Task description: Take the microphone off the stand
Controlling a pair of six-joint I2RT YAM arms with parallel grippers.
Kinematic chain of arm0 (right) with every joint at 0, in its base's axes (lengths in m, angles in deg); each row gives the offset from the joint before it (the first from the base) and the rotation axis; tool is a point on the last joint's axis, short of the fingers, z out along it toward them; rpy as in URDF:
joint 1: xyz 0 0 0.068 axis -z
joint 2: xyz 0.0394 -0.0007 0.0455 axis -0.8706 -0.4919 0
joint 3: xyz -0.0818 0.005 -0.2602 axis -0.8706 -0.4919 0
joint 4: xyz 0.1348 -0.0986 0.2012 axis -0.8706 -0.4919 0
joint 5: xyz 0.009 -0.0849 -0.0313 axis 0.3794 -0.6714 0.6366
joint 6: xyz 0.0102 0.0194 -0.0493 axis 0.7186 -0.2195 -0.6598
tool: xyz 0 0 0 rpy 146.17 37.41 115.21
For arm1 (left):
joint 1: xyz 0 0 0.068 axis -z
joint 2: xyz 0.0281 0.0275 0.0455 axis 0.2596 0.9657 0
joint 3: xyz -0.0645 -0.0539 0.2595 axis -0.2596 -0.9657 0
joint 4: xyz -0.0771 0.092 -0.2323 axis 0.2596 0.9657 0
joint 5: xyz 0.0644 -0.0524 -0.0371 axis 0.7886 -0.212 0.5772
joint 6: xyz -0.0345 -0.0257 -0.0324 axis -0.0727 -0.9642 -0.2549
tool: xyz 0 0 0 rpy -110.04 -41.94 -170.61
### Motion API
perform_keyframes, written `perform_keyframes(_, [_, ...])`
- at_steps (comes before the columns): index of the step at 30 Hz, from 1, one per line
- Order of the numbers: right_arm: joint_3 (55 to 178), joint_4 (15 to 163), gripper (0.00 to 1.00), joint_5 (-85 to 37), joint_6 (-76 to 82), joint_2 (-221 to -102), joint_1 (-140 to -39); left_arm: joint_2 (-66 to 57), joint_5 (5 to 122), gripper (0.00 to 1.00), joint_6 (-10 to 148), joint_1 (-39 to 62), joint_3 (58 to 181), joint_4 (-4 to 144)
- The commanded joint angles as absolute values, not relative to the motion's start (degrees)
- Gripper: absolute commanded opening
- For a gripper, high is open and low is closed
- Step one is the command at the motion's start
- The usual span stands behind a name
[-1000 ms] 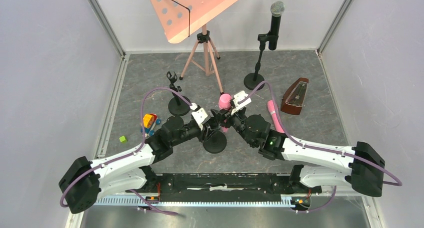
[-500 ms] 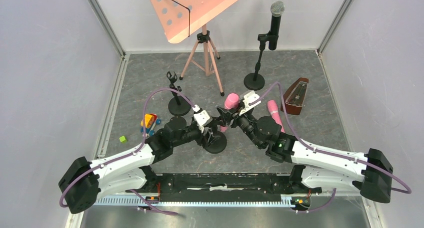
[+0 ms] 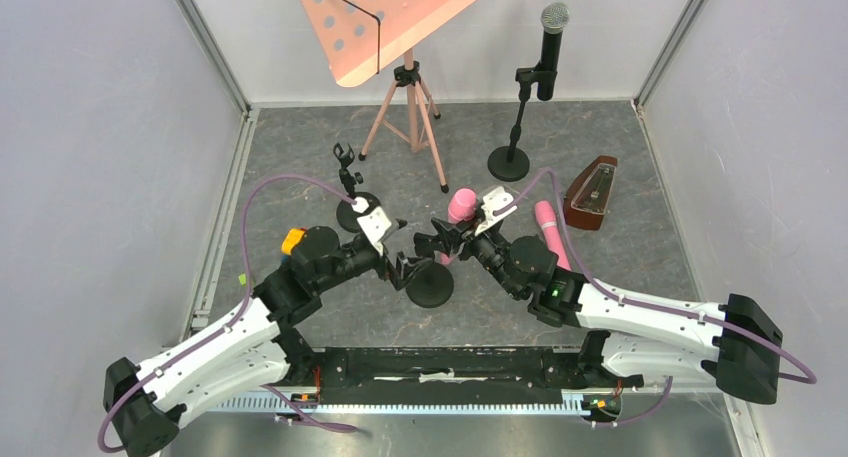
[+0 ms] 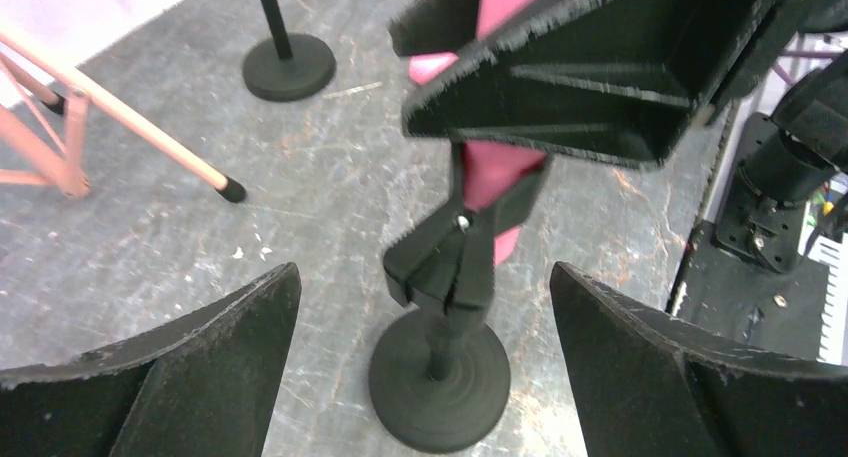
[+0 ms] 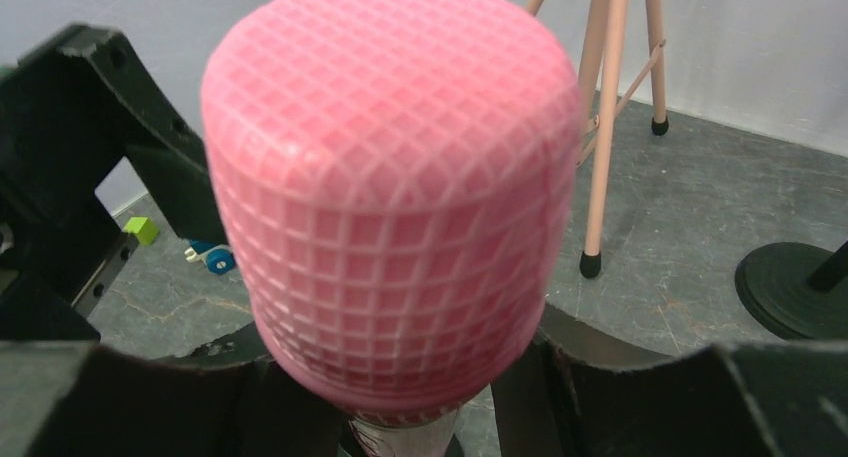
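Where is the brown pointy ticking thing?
In the top view, the brown wooden metronome stands at the right of the grey table, just right of a pink microphone lying flat.

Your pink microphone (image 3: 461, 203), with its gridded mesh head, leans up and away toward the far right. Its lower end sits in the clip of the black stand (image 3: 430, 285). The stand's short post is upright, and its round base lies flat on the surface, mid-table.

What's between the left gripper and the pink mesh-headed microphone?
The right gripper, shut on the pink microphone, and the black stand clip; top external and left wrist views.
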State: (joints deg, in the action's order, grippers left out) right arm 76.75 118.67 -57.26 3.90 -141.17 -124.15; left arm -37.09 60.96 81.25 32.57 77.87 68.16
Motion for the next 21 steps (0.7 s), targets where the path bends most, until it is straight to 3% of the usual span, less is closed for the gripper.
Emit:
perform_keyframes(1, [76.6,121.8,0.53,-55.7,4.7,-141.6,-124.0,-35.6,56.6,1.0,86.2,29.8,83.0,69.2])
perform_keyframes(10, [76.8,121.5,0.55,-54.6,5.2,-141.9,-124.0,-34.0,44.8,0.99,98.6,25.8,84.8,71.6])
perform_keyframes(21, [76.7,120.8,0.56,-54.8,5.5,-141.6,-124.0,-29.6,42.1,0.75,101.7,24.8,85.7,71.4])
